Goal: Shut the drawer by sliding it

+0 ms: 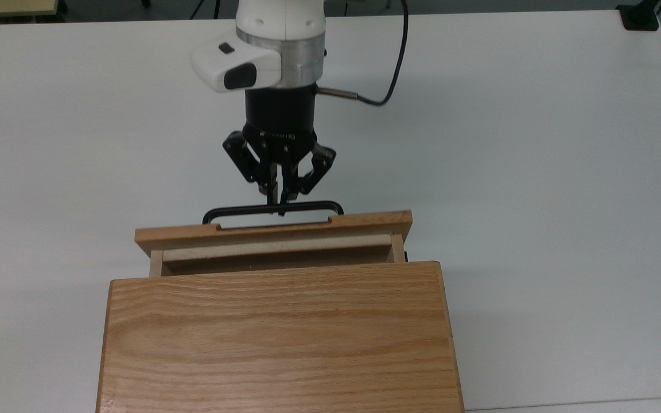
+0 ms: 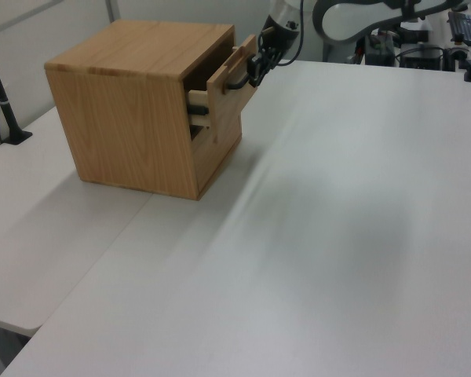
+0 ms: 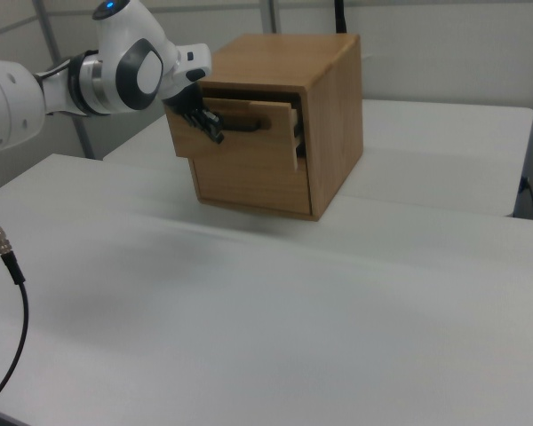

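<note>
The drawer (image 1: 273,230) is a light wooden tray with a wide front panel and a thin black bar handle (image 1: 233,211). It sticks a short way out of the oak cabinet (image 1: 279,338), with a narrow strip of its inside showing. My gripper (image 1: 280,207) is shut, its fingertips together and touching the middle of the handle from the far side. In the left view the drawer (image 2: 224,100) stands slightly proud of the cabinet (image 2: 133,118), with the gripper (image 2: 253,75) at its front. The right view has the gripper (image 3: 215,133) at the handle (image 3: 247,125) of the drawer (image 3: 242,153).
The cabinet stands on a wide white table (image 1: 537,172). A black cable (image 1: 395,69) trails from the wrist. A black clamp (image 1: 640,17) sits at the top view's far right corner, and a black post (image 2: 0,94) stands at the left view's left edge.
</note>
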### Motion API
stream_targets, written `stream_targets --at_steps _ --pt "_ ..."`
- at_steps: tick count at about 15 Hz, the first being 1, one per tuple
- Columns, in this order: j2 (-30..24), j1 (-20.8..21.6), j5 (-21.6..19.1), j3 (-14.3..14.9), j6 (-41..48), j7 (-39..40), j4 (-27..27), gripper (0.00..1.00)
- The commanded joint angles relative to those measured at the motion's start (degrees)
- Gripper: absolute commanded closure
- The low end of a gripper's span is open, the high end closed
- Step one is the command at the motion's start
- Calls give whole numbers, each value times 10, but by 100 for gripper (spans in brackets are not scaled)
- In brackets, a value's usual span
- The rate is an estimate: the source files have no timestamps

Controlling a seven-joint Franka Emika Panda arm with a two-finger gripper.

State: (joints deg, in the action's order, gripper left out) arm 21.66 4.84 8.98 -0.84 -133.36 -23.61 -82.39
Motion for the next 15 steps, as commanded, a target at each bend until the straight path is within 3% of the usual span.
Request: stream_targets --at_steps 1,9,13,15 --pt "51 13 28 4 -32 -50 62 86" --pt "73 20 121 4 -121 -144 61 88" --pt "-12 17 117 2 -109 -138 -20 87" --pt "-55 19 112 -6 -15 -131 -40 87"
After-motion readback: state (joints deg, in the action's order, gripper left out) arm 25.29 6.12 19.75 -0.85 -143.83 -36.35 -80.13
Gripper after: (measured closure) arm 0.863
